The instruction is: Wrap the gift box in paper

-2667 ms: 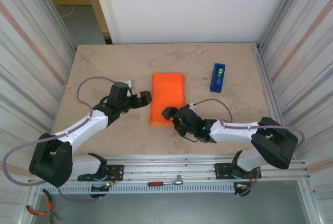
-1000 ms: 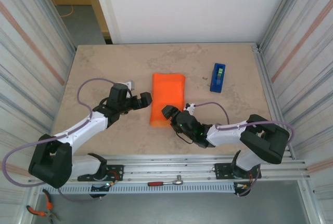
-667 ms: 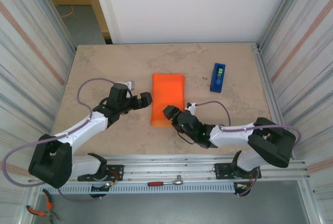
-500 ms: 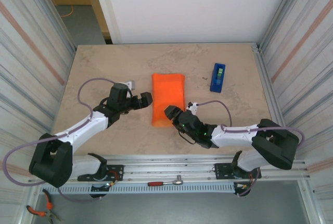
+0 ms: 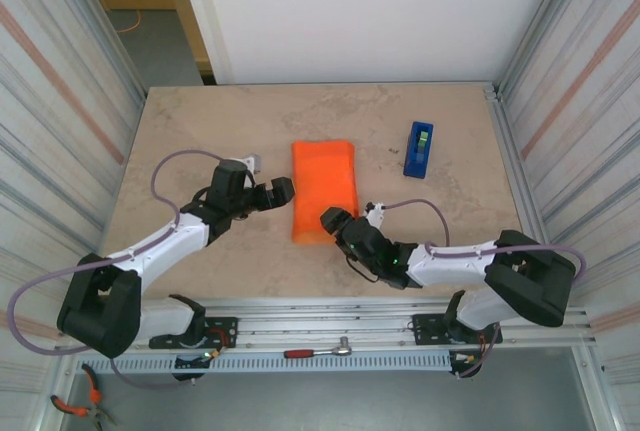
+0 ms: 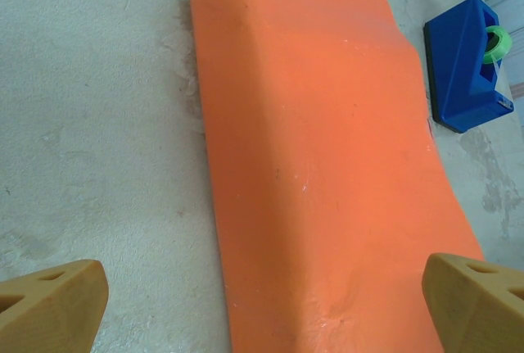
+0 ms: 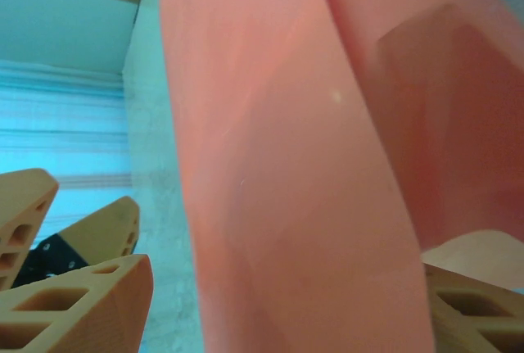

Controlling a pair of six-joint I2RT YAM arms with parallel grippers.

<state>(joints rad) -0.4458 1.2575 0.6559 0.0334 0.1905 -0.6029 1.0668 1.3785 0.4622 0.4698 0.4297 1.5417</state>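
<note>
Left jaws wide; paper (image 5: 323, 189) lies mounded on desk (image 5: 200, 131) just ahead of them. Right jaws apart, paper's near corner between them; grip unclear. Tape dispenser (image 5: 419, 148) well beyond both, unobstructing. Mound's contents hidden.

The paper (image 5: 323, 189) is lying flat as a bright orange, folded oblong packet at the centre of the top view, its long sides running up and down the frame. In the left wrist view its surface (image 6: 327, 173) is bulging softly, with a ridge along its left side
</note>
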